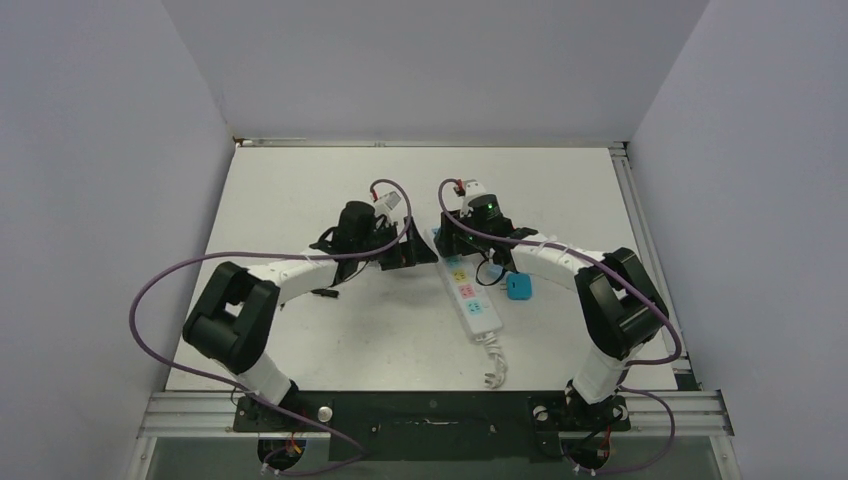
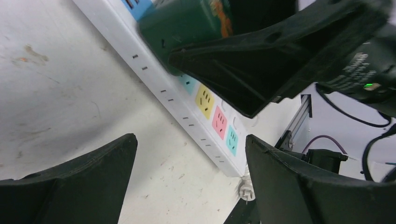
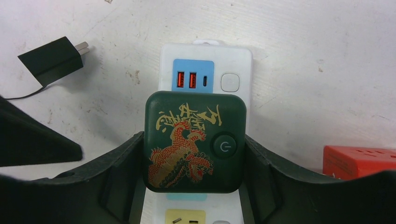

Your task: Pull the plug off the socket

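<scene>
The left arm (image 1: 290,270) reaches in from the lower left of the overhead view and ends just left of the socket. The left jaws are open: in the left wrist view the two black fingers (image 2: 70,186) stand wide apart at the bottom corners, with bare worktop (image 2: 60,93) between them and nothing gripped.

A black adapter (image 3: 49,59) with two metal prongs lies loose at the upper left of the right wrist view.

The socket (image 1: 470,295) lies flat on the worktop just right of centre in the overhead view. It runs diagonally toward the lower right, with its white cord (image 1: 492,360) trailing toward the bottom edge.

The plug (image 3: 194,142), a dark green block with a gold and red dragon design and a round power button, sits on the socket just below the blue USB panel.

The right jaws grip the plug, one finger against each side.

A teal block (image 1: 518,288) lies just right of the socket. A red block (image 3: 359,161) shows at the right edge of the right wrist view.
</scene>
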### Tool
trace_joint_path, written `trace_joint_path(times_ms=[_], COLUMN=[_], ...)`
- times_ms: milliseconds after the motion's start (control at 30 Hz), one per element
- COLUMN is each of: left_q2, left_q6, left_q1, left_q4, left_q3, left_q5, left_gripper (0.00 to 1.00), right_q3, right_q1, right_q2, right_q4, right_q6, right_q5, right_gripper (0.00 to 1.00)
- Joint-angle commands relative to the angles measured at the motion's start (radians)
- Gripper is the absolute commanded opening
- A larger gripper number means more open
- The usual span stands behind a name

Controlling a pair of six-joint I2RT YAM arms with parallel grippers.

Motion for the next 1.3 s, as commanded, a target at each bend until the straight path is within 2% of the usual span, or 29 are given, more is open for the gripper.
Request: trace_joint_path(times_ms=[0, 167, 433, 600, 733, 900, 1033, 1267], left_q2=[0.102, 0.175, 0.289, 0.346, 0.381, 0.436, 0.442, 0.446], left_q6=[-0.149, -0.260, -0.290, -0.309, -0.320, -0.394, -0.389, -0.370], left_q1=[-0.036, -0.054, -0.105, -0.114, -0.121, -0.121, -0.120, -0.106], left_q4=[0.202, 0.326, 0.360, 0.395, 0.387, 0.462, 0.453, 0.425], left_q3=[-0.032, -0.076, -0.029, -0.005, 0.016, 0.020, 0.017, 0.027], left_q5=[0.060, 0.050, 0.067, 0.075, 0.070, 0.086, 0.080, 0.080], left_gripper=[0.80, 0.77, 0.79, 0.75, 0.61, 0.45, 0.33, 0.07], right_q3=[-0.026, -0.035, -0.051, -0.065, -0.072, -0.078, -0.081, -0.067], right_q1=[-0.015, -0.021, -0.021, -0.021, -0.021, -0.019, -0.015, 0.042], right_q2=[-0.018, -0.020, -0.023, -0.030, -0.035, -0.039, -0.039, -0.055], right_q4=[0.038, 0.052, 0.066, 0.073, 0.076, 0.081, 0.083, 0.047], right_q6=[0.040, 0.046, 0.047, 0.044, 0.043, 0.045, 0.044, 0.007], right_q5=[-0.057, -0.064, -0.050, -0.042, -0.033, -0.028, -0.020, 0.117], right_gripper=[0.05, 0.05, 0.05, 0.05, 0.05, 0.05, 0.05, 0.05])
